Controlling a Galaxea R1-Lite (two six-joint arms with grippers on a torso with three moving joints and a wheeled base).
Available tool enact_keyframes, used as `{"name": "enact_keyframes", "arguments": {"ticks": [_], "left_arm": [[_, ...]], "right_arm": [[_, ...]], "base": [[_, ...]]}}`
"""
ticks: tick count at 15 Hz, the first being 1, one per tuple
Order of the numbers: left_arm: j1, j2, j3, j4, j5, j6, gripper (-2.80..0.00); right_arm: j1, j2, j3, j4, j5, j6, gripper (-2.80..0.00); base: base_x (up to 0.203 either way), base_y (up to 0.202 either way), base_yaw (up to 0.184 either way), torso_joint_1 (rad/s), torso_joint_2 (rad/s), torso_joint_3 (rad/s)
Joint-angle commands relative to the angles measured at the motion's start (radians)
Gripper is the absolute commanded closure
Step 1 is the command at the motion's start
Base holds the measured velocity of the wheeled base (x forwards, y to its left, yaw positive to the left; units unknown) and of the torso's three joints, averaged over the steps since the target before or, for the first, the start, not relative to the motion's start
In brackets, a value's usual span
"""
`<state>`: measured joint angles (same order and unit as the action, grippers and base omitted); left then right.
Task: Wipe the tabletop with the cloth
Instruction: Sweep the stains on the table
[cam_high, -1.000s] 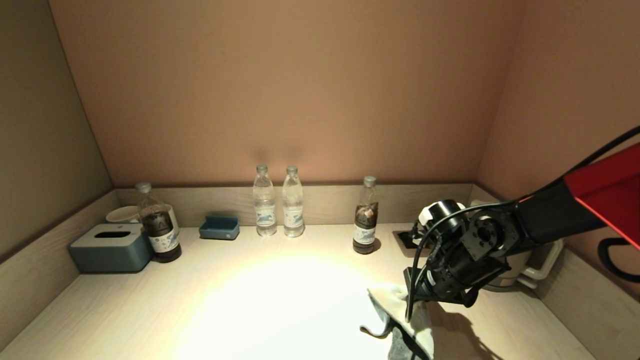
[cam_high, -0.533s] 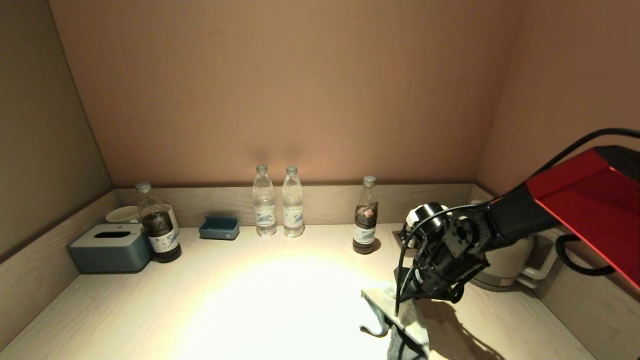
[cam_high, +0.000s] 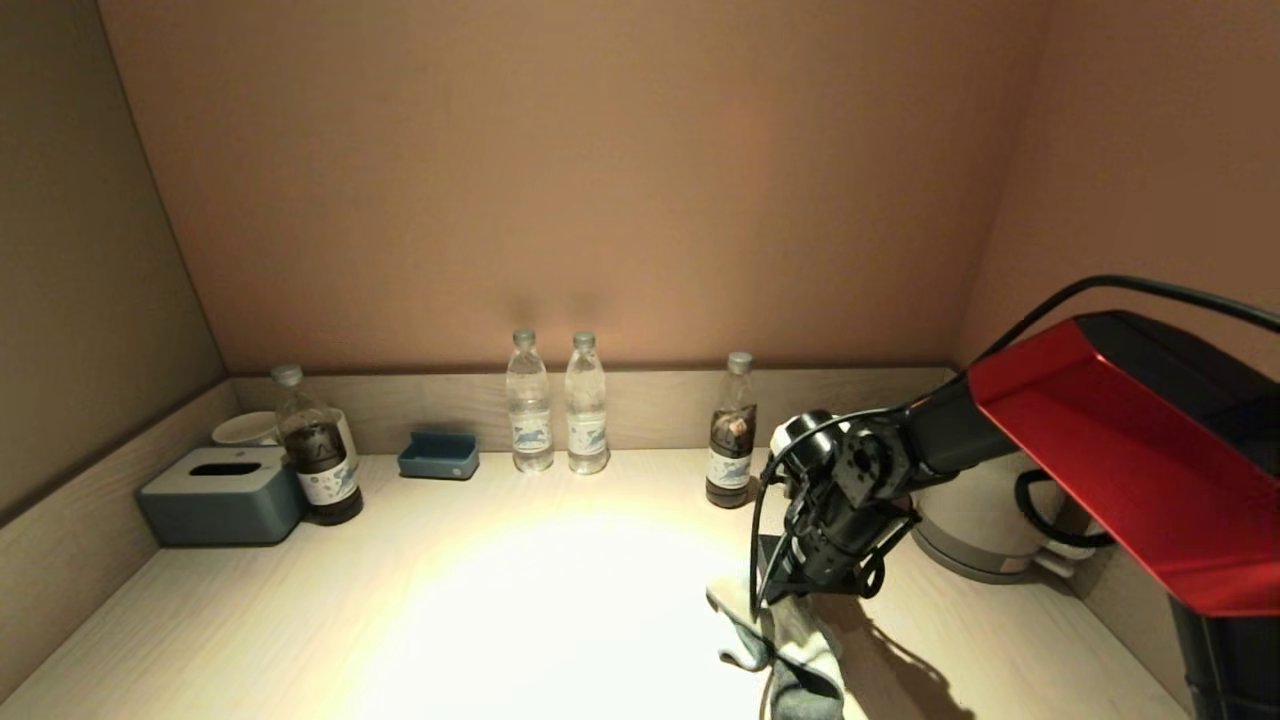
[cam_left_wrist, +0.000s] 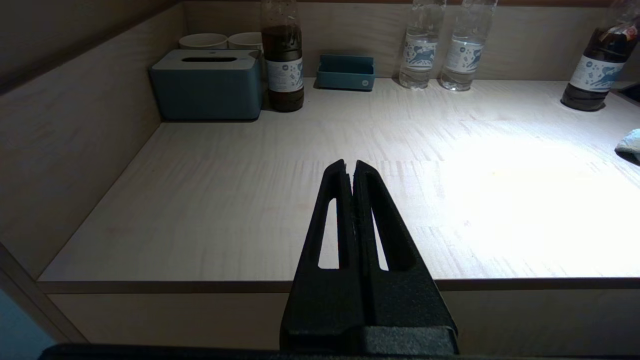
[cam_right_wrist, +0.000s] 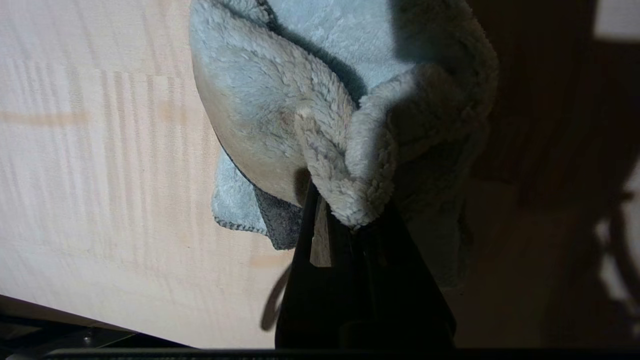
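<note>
A fluffy pale grey cloth (cam_high: 790, 650) lies bunched on the light wood tabletop (cam_high: 450, 600) at the front right. My right gripper (cam_high: 780, 592) points down onto the cloth and is shut on a fold of it. In the right wrist view the cloth (cam_right_wrist: 320, 110) bulges out beyond the gripper (cam_right_wrist: 350, 220), with a darker corner under it. The cloth's edge also shows in the left wrist view (cam_left_wrist: 631, 142). My left gripper (cam_left_wrist: 350, 172) is shut and empty, parked just before the table's front edge, out of the head view.
Along the back wall stand a blue tissue box (cam_high: 222, 495), two cups (cam_high: 245, 428), a dark bottle (cam_high: 318, 448), a small blue tray (cam_high: 438, 455), two clear water bottles (cam_high: 556, 402) and another dark bottle (cam_high: 732, 432). A white kettle (cam_high: 985, 525) stands behind the right arm.
My right gripper has moved left and a little toward the back wall across the table, dragging the cloth with it. The kettle is now more exposed.
</note>
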<state>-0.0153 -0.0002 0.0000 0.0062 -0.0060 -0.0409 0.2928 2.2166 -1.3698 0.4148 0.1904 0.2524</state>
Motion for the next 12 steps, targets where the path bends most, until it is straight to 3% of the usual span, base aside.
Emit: {"name": "enact_keyframes", "arguments": {"ticks": [1,9,12], "left_arm": [[0.0,0.0,0.0,0.0,0.0,-0.001,0.0],[0.0,0.0,0.0,0.0,0.0,-0.001,0.0],[0.0,0.0,0.0,0.0,0.0,-0.001,0.0]], "right_arm": [[0.013,0.026,-0.009,0.013,0.001,0.002,0.0],[0.07,0.03,-0.076,0.023,0.003,0.003,0.0],[0.123,0.068,-0.185,0.091,0.003,0.022,0.0]], "base": [[0.0,0.0,0.0,0.0,0.0,0.0],[0.0,0.0,0.0,0.0,0.0,0.0],[0.0,0.0,0.0,0.0,0.0,0.0]]}}
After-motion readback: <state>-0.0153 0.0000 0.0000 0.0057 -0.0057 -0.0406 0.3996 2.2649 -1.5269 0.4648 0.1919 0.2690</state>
